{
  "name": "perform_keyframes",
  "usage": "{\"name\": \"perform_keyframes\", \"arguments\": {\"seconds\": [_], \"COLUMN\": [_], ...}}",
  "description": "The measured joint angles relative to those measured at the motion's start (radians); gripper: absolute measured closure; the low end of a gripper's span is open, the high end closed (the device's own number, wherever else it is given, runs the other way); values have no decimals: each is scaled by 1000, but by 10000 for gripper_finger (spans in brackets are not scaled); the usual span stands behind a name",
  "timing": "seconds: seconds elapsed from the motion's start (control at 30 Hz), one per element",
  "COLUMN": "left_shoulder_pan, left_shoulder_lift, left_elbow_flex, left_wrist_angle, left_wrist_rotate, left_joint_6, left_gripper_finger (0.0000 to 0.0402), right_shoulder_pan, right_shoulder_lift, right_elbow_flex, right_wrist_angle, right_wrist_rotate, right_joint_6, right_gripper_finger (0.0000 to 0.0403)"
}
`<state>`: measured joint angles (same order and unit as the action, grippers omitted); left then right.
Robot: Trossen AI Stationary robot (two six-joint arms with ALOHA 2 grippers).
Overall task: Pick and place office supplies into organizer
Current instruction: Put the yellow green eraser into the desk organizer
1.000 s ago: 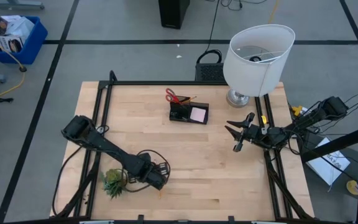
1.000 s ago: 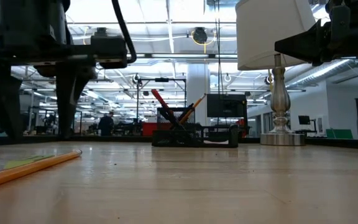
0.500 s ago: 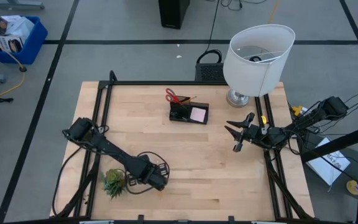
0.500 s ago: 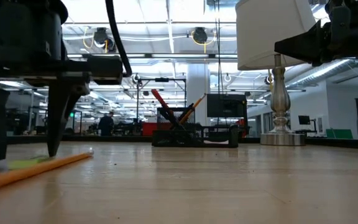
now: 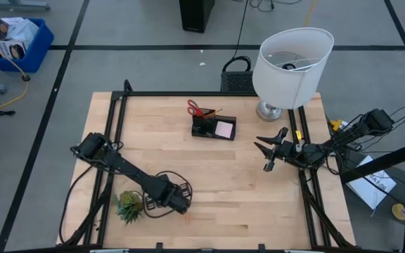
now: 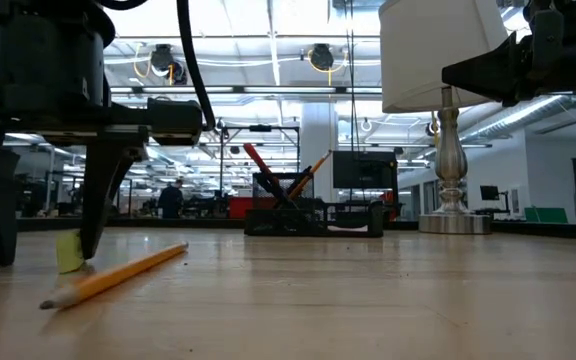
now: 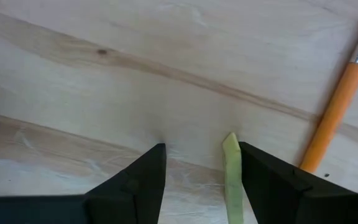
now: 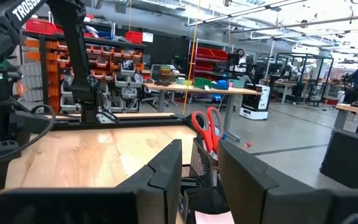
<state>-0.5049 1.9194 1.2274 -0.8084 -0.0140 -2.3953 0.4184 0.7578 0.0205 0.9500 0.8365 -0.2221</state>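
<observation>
Pale butcher-block planking is making up the table [image 5: 216, 183], framed in black rail, with a bright workshop hall showing beyond it in the low view.

Near the table's front edge, well away from the organizer [image 5: 214, 128], the left gripper [image 7: 199, 163] is pointing straight down with its jaws parted, gripping nothing; the dark fingertips [image 6: 86, 250] are standing at the wood surface. A thin yellow-green strip [image 7: 231, 174] is sitting between them, close against one finger. Just outside the jaws an orange pencil [image 6: 118, 277] is lying flat on the wood, its metal ferrule and pink eraser showing in the left wrist view. A small green plant [image 5: 129, 205] is standing close beside that arm.

Over by the table's right rail, the right gripper [image 5: 271, 150] is hanging clear of the wood, level and aimed toward the organizer, jaws slightly apart and holding nothing.

At the table's far middle the black mesh organizer is holding red-handled scissors [image 5: 196, 108] and a pink sticky pad [image 5: 223, 129]. A white-shaded lamp [image 5: 291, 60] on a metal base is standing right of it.
</observation>
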Motion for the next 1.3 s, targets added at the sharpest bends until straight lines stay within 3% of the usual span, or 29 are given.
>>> {"name": "perform_keyframes", "arguments": {"seconds": [0.37,0.97,1.3], "left_shoulder_pan": [4,29,57], "left_shoulder_lift": [0,0,-4], "left_elbow_flex": [-1,-2,-2], "left_wrist_angle": [7,7,1], "left_wrist_rotate": [-15,-69,-127], "left_joint_6": [4,116,196], "left_gripper_finger": [210,383,369], "right_shoulder_pan": [0,0,0], "right_shoulder_lift": [0,0,0], "right_elbow_flex": [0,0,0], "right_wrist_angle": [1,1,1], "right_wrist_rotate": [0,0,0], "right_joint_6": [0,0,0], "right_gripper_finger": [303,303,303]}}
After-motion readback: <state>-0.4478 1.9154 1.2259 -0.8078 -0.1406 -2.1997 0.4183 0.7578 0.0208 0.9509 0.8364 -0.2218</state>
